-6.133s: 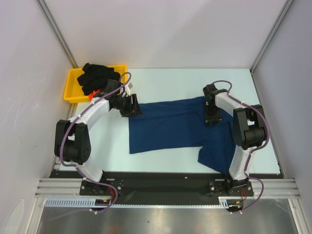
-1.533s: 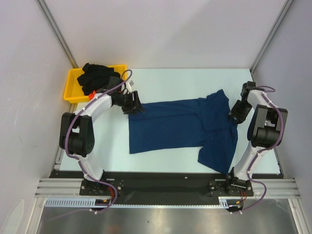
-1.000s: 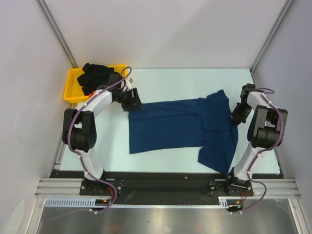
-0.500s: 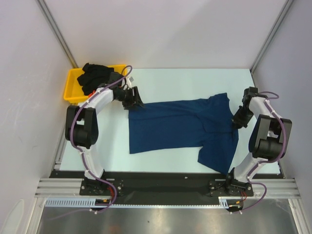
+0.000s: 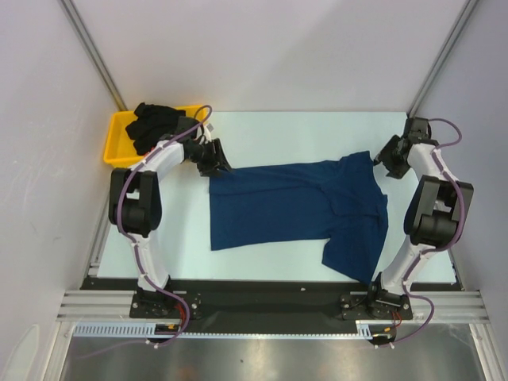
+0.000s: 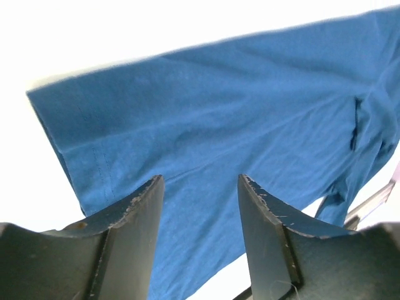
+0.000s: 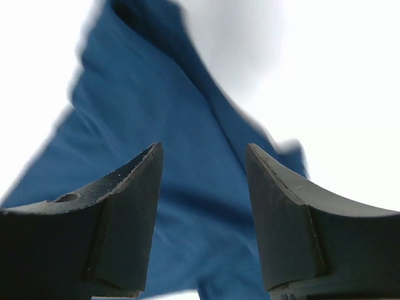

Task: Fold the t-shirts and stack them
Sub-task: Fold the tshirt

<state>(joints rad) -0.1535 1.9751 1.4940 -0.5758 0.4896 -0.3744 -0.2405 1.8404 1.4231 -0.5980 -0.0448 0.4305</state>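
Note:
A navy blue t-shirt (image 5: pixel 294 208) lies spread on the pale table, hem to the left, one sleeve pointing to the far right (image 5: pixel 361 161). My left gripper (image 5: pixel 216 161) hovers open at the shirt's far-left corner. In the left wrist view the cloth (image 6: pixel 212 112) lies under the left gripper (image 6: pixel 200 179), with nothing held. My right gripper (image 5: pixel 385 156) is open just right of the far sleeve. The right wrist view shows blurred blue cloth (image 7: pixel 156 125) beyond the empty right gripper (image 7: pixel 203 149). A black t-shirt (image 5: pixel 155 123) is bunched in the tray.
The yellow plastic tray (image 5: pixel 117 141) stands at the table's far-left corner, close behind my left arm. White walls with metal posts (image 5: pixel 432 59) enclose the table on three sides. A black rail (image 5: pixel 254 295) runs along the near edge.
My right gripper has opened, let go of the shirt's right edge and pulled back toward the far right. The edge has settled flat. My left gripper shifted slightly toward the far left.

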